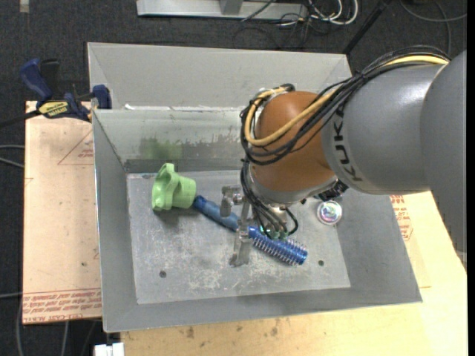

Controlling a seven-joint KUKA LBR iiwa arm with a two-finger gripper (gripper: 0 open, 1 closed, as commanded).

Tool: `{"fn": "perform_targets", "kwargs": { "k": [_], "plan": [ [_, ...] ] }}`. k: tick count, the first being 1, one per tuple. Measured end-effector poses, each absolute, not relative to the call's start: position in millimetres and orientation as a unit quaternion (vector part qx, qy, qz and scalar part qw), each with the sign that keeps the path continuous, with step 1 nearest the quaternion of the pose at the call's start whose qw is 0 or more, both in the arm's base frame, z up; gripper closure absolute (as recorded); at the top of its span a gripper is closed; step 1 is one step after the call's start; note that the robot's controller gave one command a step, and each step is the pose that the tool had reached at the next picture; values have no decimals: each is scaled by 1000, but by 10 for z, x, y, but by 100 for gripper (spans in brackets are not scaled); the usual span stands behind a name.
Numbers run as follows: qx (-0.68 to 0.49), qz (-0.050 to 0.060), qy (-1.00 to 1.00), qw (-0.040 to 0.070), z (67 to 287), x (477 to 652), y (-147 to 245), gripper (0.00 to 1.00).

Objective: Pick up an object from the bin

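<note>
blue plastic hairbrush with a bristled head (280, 249) lies mid-floor in the grey metal bin (185, 277), its handle pointing up-left at a chunky green plastic piece (172, 190). the gripper (240, 254) stands low over the brush's middle, just beside the bristles; i cannot tell whether its jaws are released or clenched. a small round shiny disc (329, 212) sits further right.

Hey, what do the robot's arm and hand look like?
The arm is thick, rounded and grey, with dark KUKA lettering. An orange dome cover sits at the wrist, wrapped in black and yellow cables. The hand below is slim bare metal.
</note>
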State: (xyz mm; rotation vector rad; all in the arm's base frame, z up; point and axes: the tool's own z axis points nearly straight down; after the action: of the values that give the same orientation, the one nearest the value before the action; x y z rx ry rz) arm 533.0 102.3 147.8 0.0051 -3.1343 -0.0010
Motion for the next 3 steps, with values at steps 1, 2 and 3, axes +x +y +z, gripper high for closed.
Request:
{"fn": "perform_targets", "kwargs": {
  "k": [1,2,3],
  "plan": [
    [-48,0,-999,-2,1461,5813,562,0],
    [6,0,-1000,3,662,5733,547,0],
    [6,-1,-1000,-1,703,5755,550,100]
  ]
}}
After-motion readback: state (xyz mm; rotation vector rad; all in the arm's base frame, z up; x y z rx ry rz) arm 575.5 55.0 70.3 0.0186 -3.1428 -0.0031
